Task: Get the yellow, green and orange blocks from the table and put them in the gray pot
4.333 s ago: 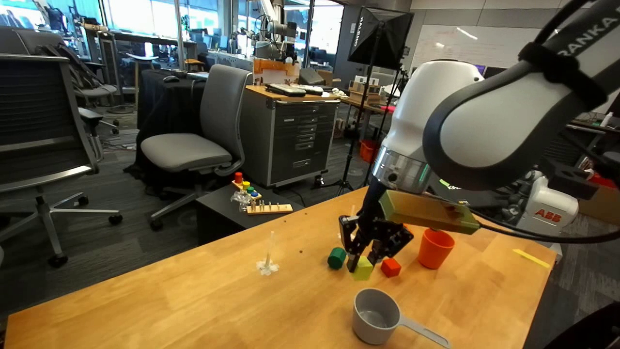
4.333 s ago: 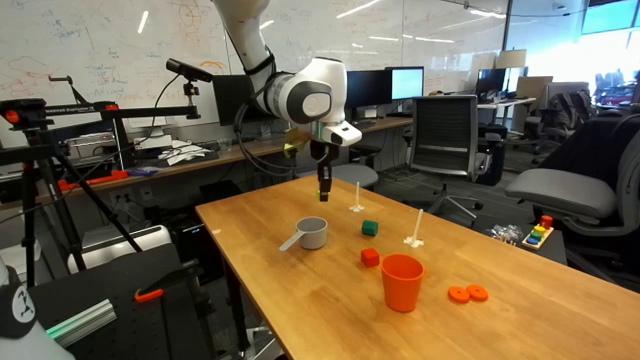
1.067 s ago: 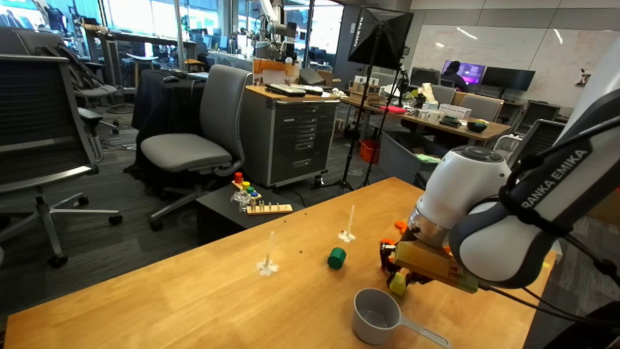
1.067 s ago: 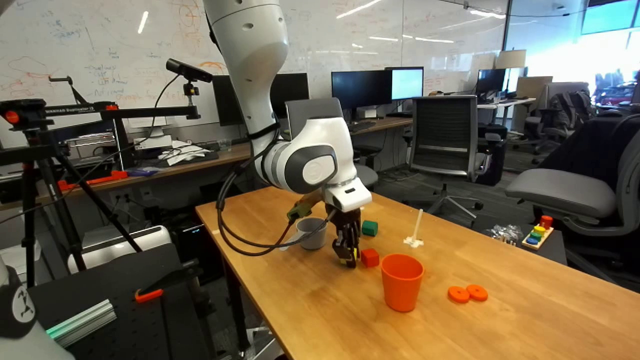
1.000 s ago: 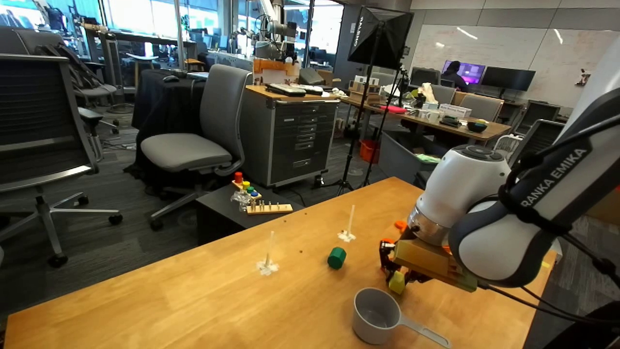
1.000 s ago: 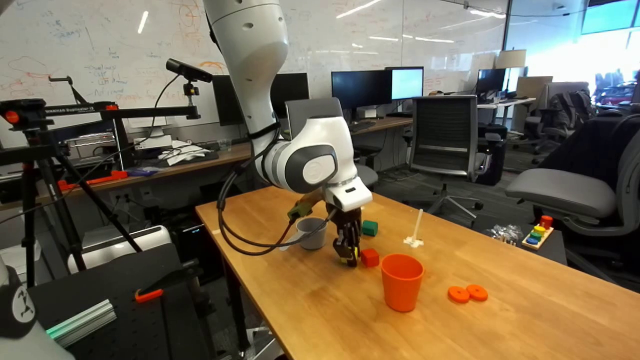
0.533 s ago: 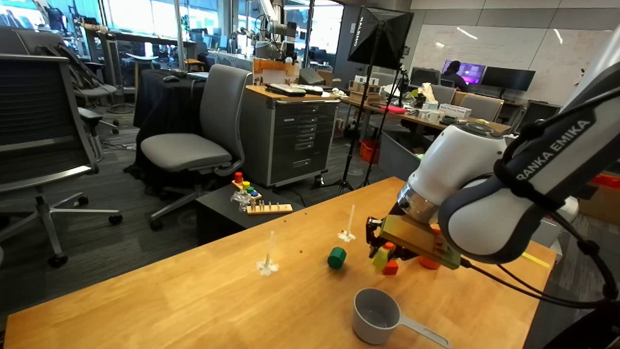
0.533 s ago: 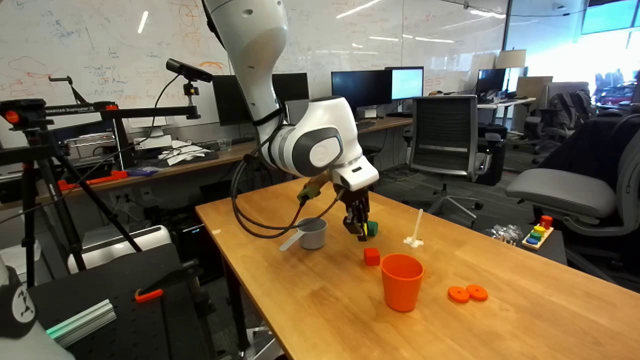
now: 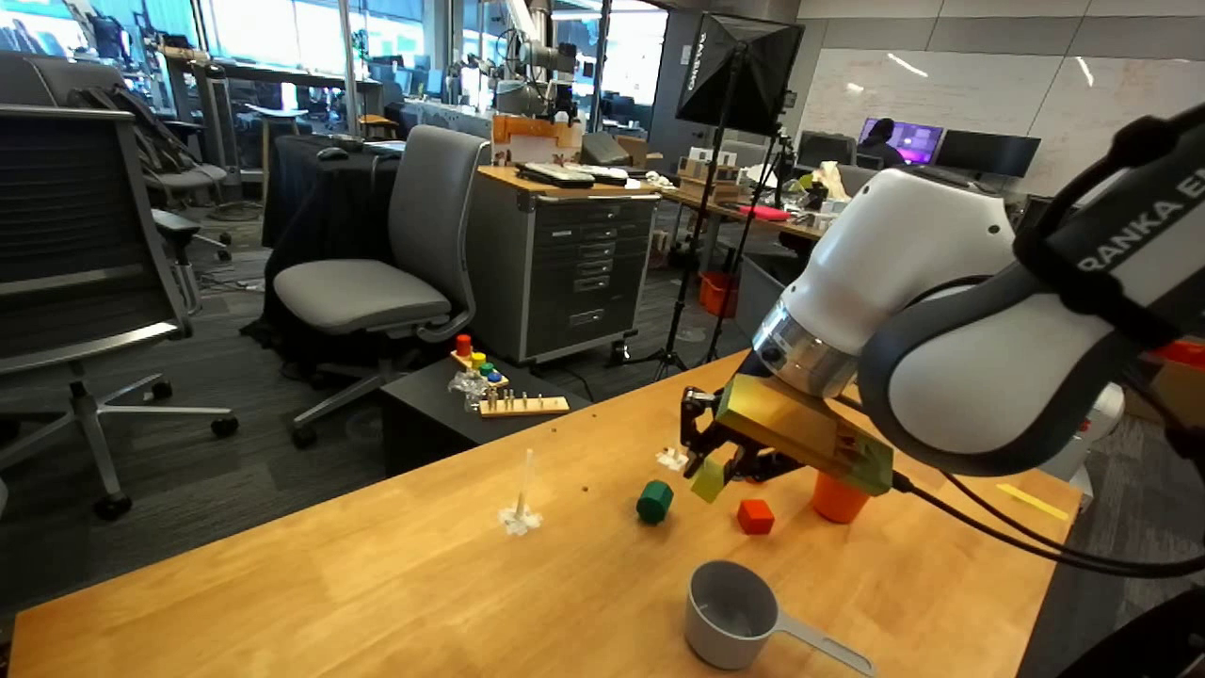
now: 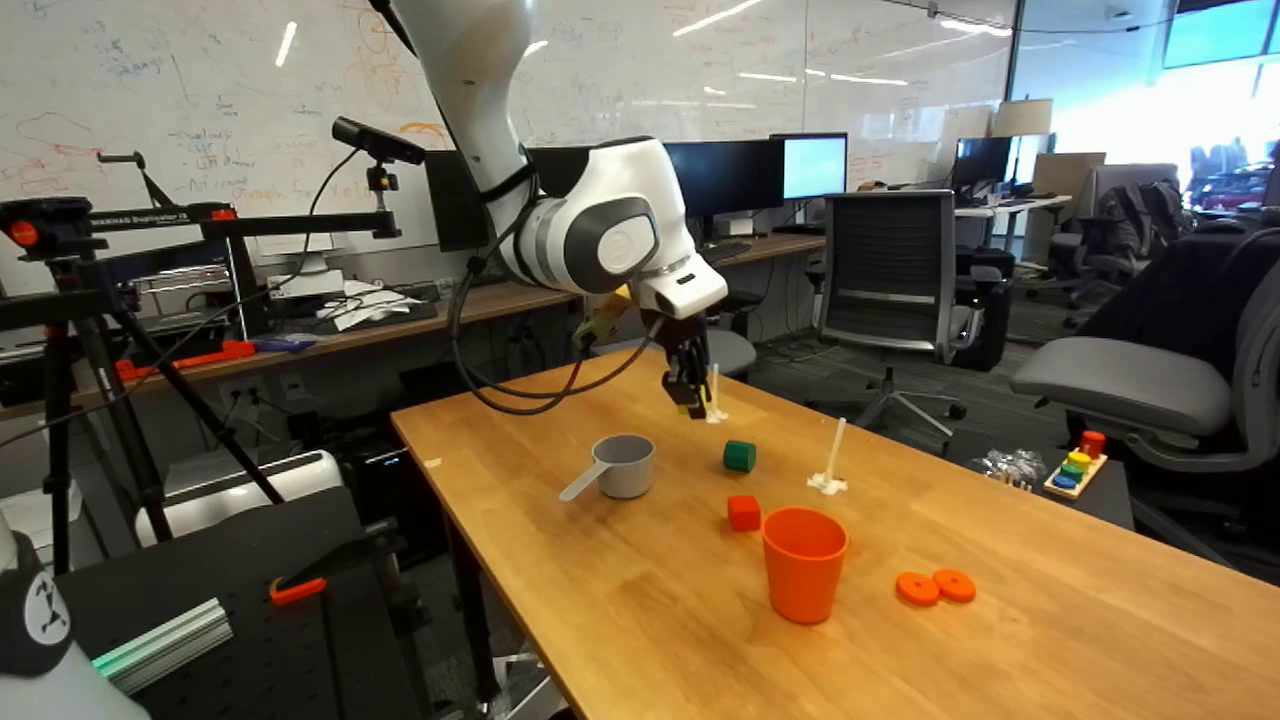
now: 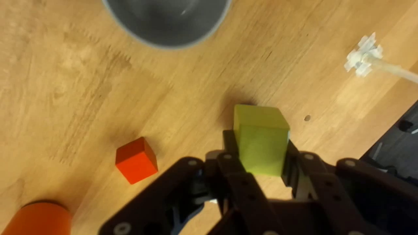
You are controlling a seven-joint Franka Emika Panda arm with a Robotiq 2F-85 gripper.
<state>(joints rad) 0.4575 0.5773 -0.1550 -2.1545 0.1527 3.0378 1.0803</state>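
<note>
one yellow block (image 11: 262, 140) sits just past the middle of the wrist view, pinched by the gripper (image 11: 260, 145), the jaws pressed on two opposite sides while the block's end juts out beyond them. it looks small, light and stiff, so a firm squeeze should do no harm; smooth faces might let it twist a little. the gray pot (image 11: 163, 45) shows only in part at the top, apart from the block. the orange block (image 11: 137, 161) rests on the table (image 11: 81, 98), its flat faces inviting the same pinch.

in an exterior view, the yellow block (image 9: 708, 482) hangs tilted above the table, not over the gray pot. the green block (image 9: 654, 502) lies lower, on the table, many-sided and perhaps apt to roll, so close squarely across its middle. the arm (image 9: 970, 367) carries letters (image 9: 1139, 226) reading "ranka e", cut off at the view's edge; those on the softbox (image 9: 767, 85) are too small to read.

in an exterior view, the green block (image 10: 740, 457) and the orange block (image 10: 743, 513) stand apart from the gray pot, which looks light enough to slide if bumped. "duplicator i3" is legible on a black bar (image 10: 155, 214); the whiteboard (image 10: 250, 90) is scrawled on, mostly past reading.
</note>
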